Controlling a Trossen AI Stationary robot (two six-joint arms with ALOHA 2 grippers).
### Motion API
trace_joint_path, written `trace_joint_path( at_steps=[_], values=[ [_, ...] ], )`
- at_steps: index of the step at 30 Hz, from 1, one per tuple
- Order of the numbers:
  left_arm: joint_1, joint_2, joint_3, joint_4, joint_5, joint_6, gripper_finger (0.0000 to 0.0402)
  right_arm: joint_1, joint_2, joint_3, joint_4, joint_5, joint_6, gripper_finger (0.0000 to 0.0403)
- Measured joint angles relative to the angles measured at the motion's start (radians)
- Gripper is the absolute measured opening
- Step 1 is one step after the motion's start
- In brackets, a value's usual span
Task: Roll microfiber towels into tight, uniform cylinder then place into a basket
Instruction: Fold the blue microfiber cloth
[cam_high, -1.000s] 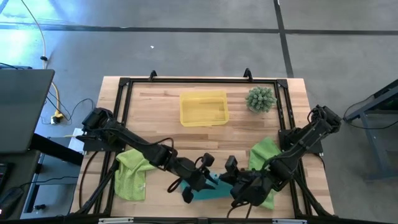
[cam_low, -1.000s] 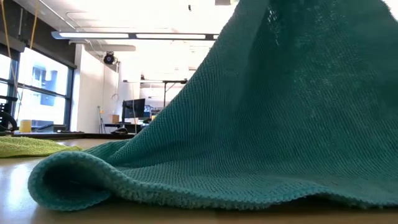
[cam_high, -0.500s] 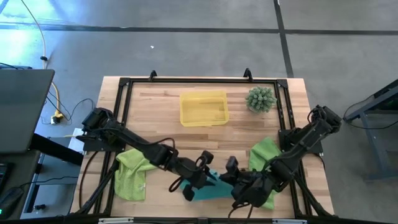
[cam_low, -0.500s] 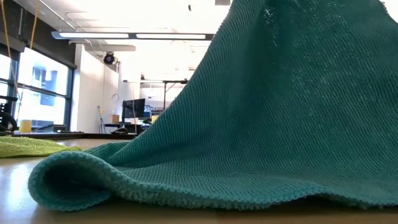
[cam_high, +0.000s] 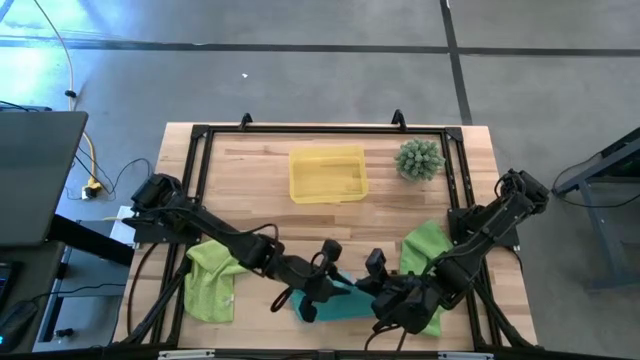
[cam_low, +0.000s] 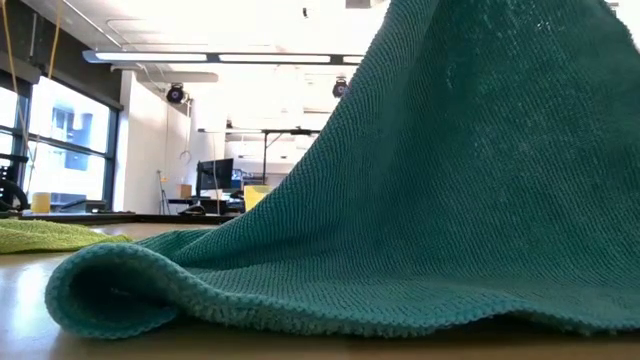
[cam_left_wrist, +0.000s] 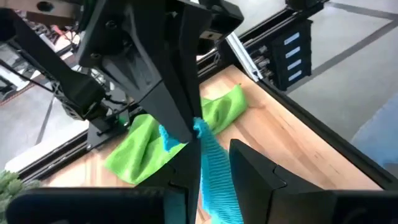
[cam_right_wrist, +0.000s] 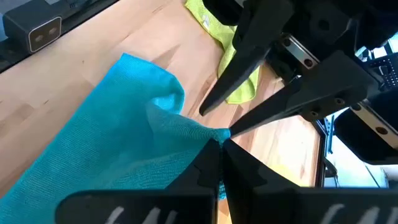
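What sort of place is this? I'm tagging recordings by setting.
Probably a robotics lab or workshop: a bare concrete floor around the wooden table, ceiling strip lights, and a desk with monitors behind.

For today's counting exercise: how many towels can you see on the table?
3: a lime-green towel near the left arm, another lime-green towel under the right arm, and a teal towel between the grippers at the near edge.

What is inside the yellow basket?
Nothing that I can see. From above, the yellow basket shows only its see-through bottom and the wood under it. No towel is inside yet; the teal towel is between both claws.
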Motion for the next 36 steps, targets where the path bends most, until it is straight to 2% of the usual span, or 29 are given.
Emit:
trace_joint_path(
  at_steps=[11, 23, 28, 34, 36],
  values=[
    [0.005, 0.0, 0.0, 0.007, -0.014, 0.007, 0.0076, 0.0, 0.0, 0.0, 0.0, 0.0, -0.004, 0.0],
    [0.02, 0.049, 0.001, -0.003, 0.138, -0.053, 0.0076, 0.0, 0.001, 0.0, 0.023, 0.097, -0.086, 0.0],
    [0.014, 0.051, 0.001, -0.083, 0.174, -0.091, 0.0076, -0.001, 0.001, 0.0, 0.012, 0.114, -0.087, 0.0],
    [-0.008, 0.051, 0.0, -0.143, 0.284, -0.135, 0.0076, -0.001, 0.001, 0.0, -0.014, 0.196, -0.094, 0.0],
    [-0.018, 0.051, 0.0, -0.165, 0.29, -0.148, 0.0076, 0.0, 0.001, 0.0, -0.016, 0.231, -0.121, 0.0]
  ],
)
